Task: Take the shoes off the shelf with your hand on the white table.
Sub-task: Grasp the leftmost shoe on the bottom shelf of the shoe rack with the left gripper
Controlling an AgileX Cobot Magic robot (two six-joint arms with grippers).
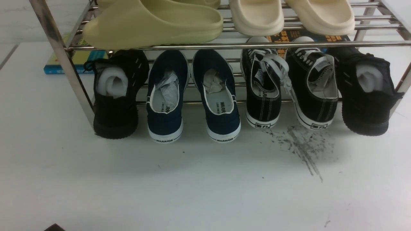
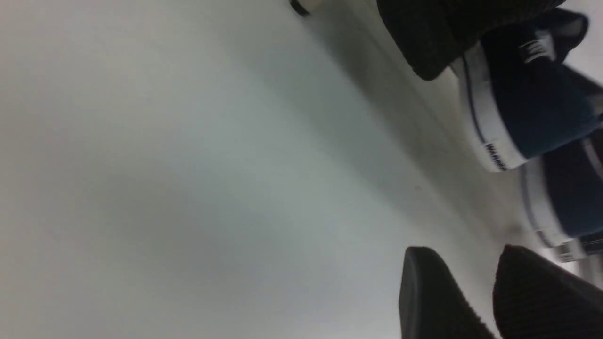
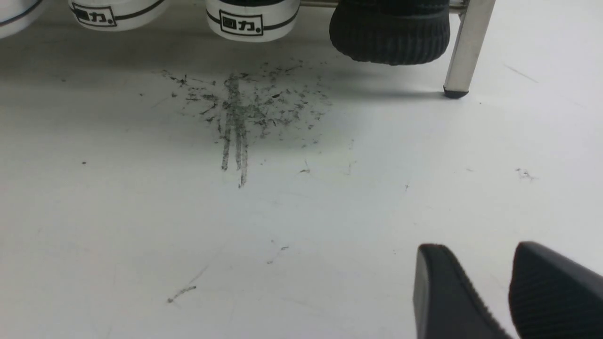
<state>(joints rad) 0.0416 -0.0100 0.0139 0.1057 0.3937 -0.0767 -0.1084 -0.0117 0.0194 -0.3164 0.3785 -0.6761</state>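
We see the navy slip-ons point(image 1: 221, 125) side by side on the lower tier of the metal rack point(image 1: 205, 47) (heels toward us, WARRIOR on the soles), between a black knit shoe point(image 1: 115, 118) and the laced sneakers point(image 1: 263, 106). Over the white surface point(image 1: 192, 186), our left fingers point(image 2: 431, 282) and right fingers point(image 3: 443, 278) stand parted, both empty.

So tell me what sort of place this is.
Probably a robot test bench set up as a shoe display, rather than a home hallway: a chrome rack of shoes stands on a scuffed white table, and robot grippers, left and right, hover by it.
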